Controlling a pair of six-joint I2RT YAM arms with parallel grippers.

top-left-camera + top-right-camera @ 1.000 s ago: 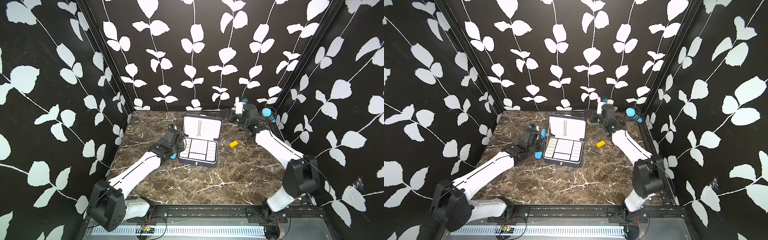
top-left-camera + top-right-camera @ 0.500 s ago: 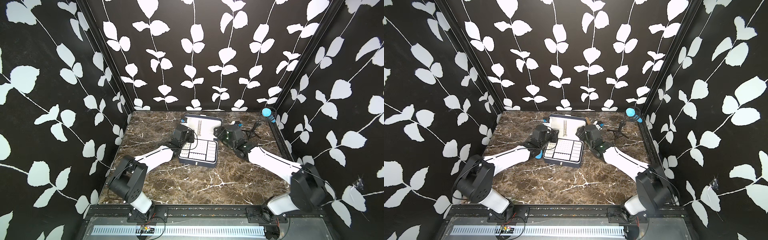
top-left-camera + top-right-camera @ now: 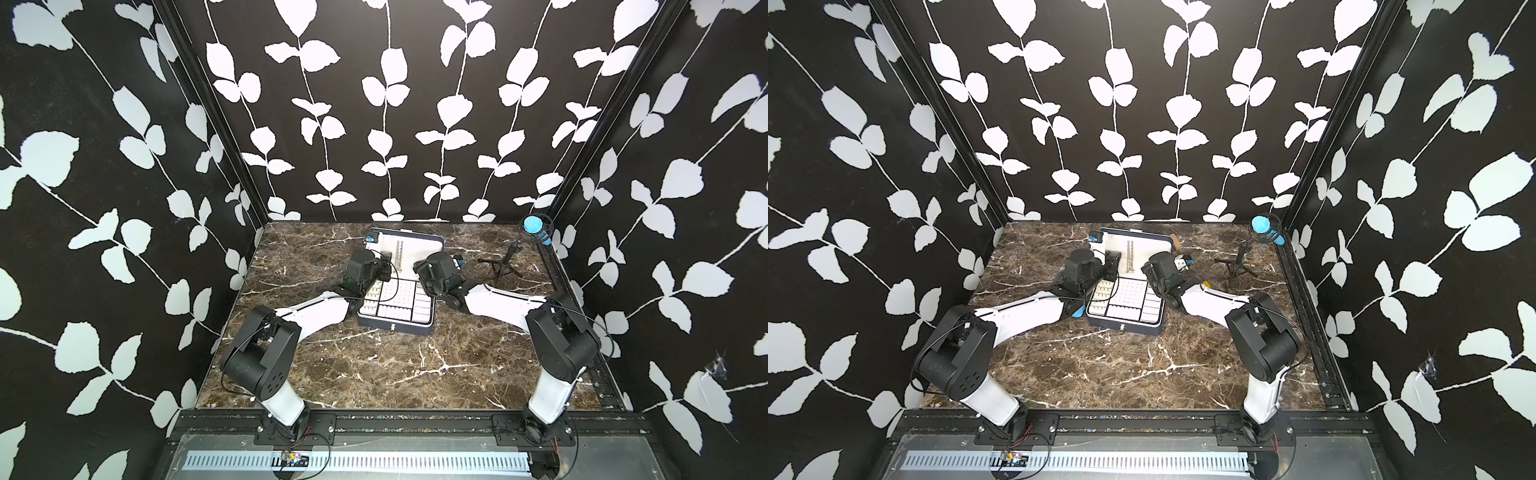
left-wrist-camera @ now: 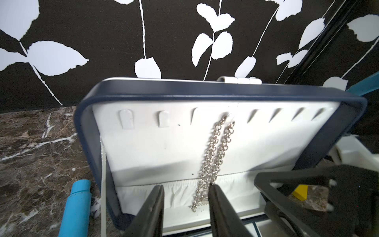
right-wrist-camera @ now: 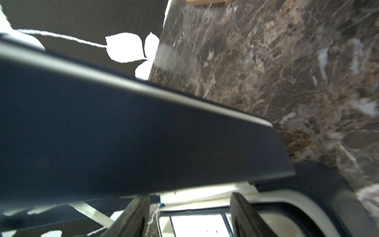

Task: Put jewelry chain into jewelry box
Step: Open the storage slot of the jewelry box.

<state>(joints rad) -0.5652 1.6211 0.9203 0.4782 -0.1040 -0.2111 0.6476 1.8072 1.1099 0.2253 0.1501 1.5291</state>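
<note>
jewelry box (image 3: 395, 327) open on counter (image 3: 374, 374), lid (image 4: 205, 92) upright. jewelry chain (image 4: 215, 151) is inside the box: doubled, hanging down the lid lining from the hook row (image 4: 254, 115), low end over the lid's pocket (image 4: 178, 195). left fingers (image 4: 155, 205) part open astride the chain's low end, one just beside it, not pinching. right fingers (image 5: 244, 213) apart at the lid's side edge; can't tell if they grip it.
</note>
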